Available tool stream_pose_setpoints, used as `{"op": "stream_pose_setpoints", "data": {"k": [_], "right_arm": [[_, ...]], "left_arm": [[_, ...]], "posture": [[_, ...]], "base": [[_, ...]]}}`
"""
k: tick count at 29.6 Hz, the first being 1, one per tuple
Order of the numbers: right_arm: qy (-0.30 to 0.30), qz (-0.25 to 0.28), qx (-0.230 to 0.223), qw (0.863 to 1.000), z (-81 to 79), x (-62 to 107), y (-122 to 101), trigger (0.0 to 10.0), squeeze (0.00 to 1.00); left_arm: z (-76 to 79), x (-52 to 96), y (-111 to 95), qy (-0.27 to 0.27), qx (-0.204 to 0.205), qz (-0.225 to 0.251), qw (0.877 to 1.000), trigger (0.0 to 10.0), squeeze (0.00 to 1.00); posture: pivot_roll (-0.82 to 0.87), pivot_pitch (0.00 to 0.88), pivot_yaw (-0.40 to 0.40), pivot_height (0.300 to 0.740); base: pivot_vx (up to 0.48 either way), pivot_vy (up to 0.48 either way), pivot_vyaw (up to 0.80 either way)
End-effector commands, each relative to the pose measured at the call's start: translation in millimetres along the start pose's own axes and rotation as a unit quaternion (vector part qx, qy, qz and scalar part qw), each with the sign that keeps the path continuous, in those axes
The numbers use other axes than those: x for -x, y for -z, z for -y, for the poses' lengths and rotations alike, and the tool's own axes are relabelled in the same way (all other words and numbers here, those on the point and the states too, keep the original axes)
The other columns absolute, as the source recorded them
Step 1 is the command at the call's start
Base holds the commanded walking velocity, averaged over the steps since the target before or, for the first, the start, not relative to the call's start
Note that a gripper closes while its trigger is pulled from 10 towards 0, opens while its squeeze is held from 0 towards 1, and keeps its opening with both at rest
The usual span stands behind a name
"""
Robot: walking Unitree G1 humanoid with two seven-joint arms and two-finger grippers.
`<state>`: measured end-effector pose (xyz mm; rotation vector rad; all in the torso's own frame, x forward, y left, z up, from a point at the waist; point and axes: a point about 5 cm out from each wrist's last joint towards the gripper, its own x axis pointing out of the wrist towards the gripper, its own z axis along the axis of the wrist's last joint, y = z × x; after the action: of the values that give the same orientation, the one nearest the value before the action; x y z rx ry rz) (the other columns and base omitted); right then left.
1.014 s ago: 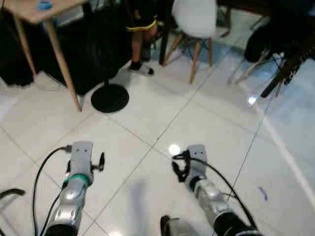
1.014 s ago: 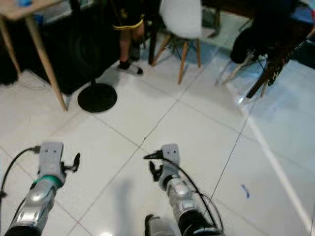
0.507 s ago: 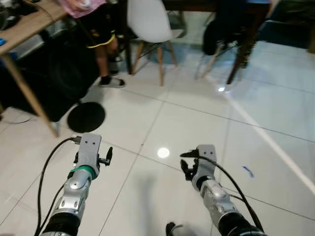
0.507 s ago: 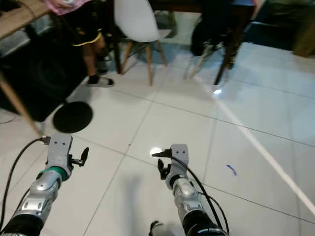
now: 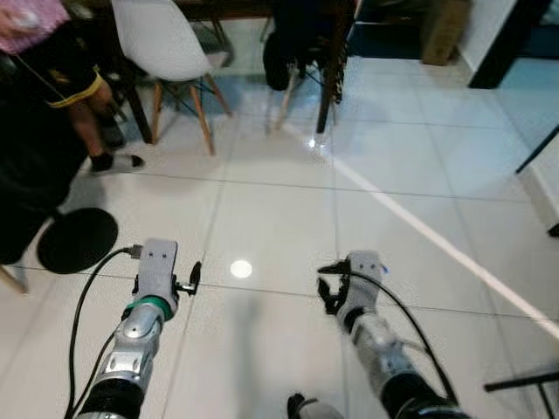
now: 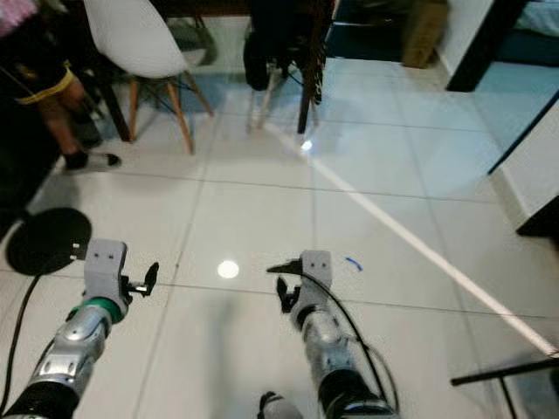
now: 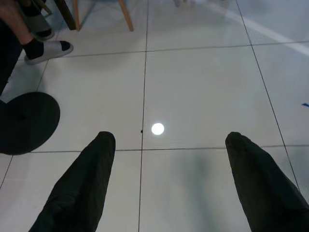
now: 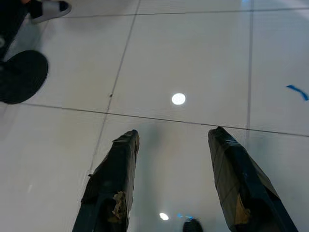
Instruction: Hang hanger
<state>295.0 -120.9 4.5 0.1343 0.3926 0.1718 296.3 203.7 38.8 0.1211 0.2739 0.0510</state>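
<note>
Both grippers are held out low over the white tiled floor (image 5: 288, 218), and both are empty. The left gripper (image 7: 169, 183) has its two black fingers spread wide apart, with only bare tile and a round light reflection (image 7: 157, 128) between them. The right gripper (image 8: 174, 179) is also parted, a little less wide; the tape on its fingers looks worn, though that is hard to judge.

From the head, the left gripper (image 5: 188, 279) and the right gripper (image 5: 330, 284) are seen mostly from behind, so their fingers are small and partly covered by the wrists. A black cable (image 5: 83, 305) loops beside the left arm.

I cannot find any hanger in these views, so I cannot say where it is. At the lower right edge a thin dark bar (image 6: 502, 371) is cut off by the frame; what it belongs to is not clear.

Ahead to the left stands a white chair (image 5: 166, 44) with wooden legs, and beside it a person's leg with a sandal (image 5: 118, 161); the upper part of the person is cut off. A flat black round base (image 5: 77, 240) lies on the floor near the left arm. A small blue mark (image 6: 353, 262) sits on the tile beside the right gripper.

Compared with half a second ago the whole view has swung to the right: chair, person and black base sit further left, and a dark doorway (image 5: 502, 39) has come into view.
</note>
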Motion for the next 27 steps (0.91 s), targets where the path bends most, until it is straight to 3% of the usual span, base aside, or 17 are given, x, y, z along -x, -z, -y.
{"op": "stream_pose_setpoints", "data": {"k": [1,21,27], "right_arm": [[-0.005,-0.002,-0.004,1.000,-1.8,0.4,2,10.0,0.00],[-0.020,0.007,0.014,1.000,1.9,-3.2,-9,10.0,0.00],[-0.025,0.006,0.016,1.000,2.3,-3.5,-10,10.0,0.00]], "left_arm": [[0.5,2.9,7,-0.003,0.014,-0.009,1.000,10.0,0.00],[14.5,3.1,3,0.011,0.045,0.010,0.999,10.0,0.00],[16.3,3.7,4,0.015,0.045,0.010,0.999,10.0,0.00]], "posture": [[0.05,0.052,0.071,0.740],[0.03,0.066,0.020,0.740],[0.03,0.065,0.015,0.740]], "base": [[0.000,0.000,0.00],[0.000,0.000,0.00],[0.273,0.000,0.00]]}}
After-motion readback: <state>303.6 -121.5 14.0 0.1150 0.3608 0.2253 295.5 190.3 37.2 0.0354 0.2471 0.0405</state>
